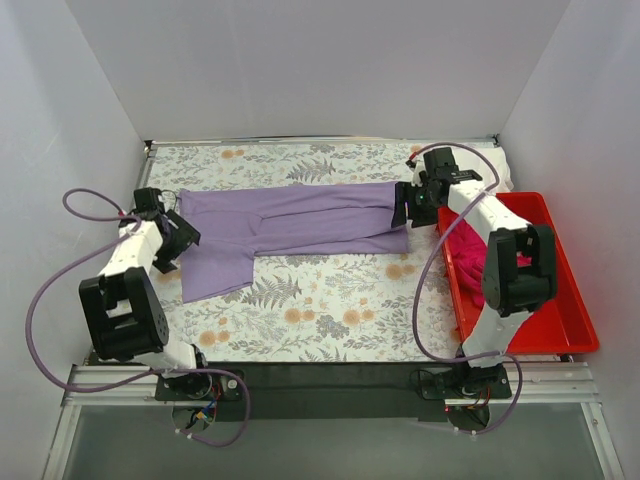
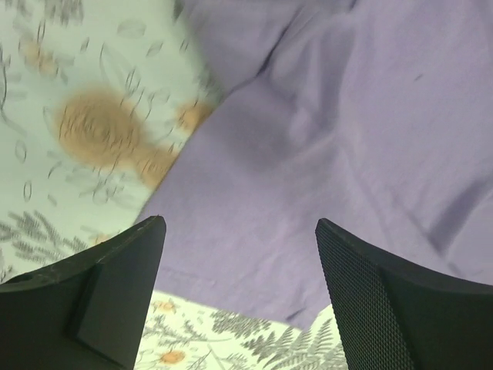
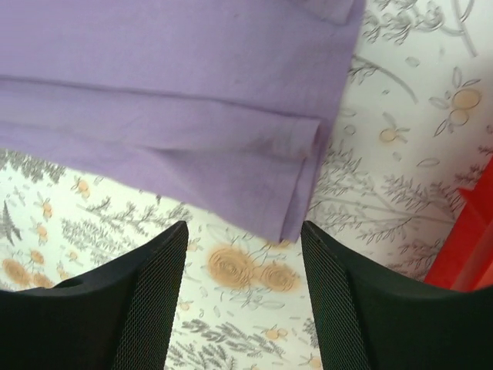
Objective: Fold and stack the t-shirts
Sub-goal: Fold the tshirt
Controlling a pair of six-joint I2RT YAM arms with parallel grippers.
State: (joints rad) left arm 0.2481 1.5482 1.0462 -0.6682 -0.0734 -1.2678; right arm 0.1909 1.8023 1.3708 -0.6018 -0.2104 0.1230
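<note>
The lavender t-shirt (image 1: 290,225) lies stretched across the tablecloth, folded lengthwise, one sleeve hanging toward the front left. My left gripper (image 1: 180,238) hovers open over its left end; purple cloth (image 2: 323,139) fills that wrist view between the spread fingers. My right gripper (image 1: 408,207) is open just above the shirt's right end, whose folded hem (image 3: 300,185) shows between the fingers. The magenta t-shirt (image 1: 478,262) lies bunched in the red bin. The white t-shirt lies at the back right corner, behind the bin.
The red plastic bin (image 1: 560,300) stands at the right edge of the table. The floral tablecloth (image 1: 330,310) covers the table. White walls close in the left, back and right sides.
</note>
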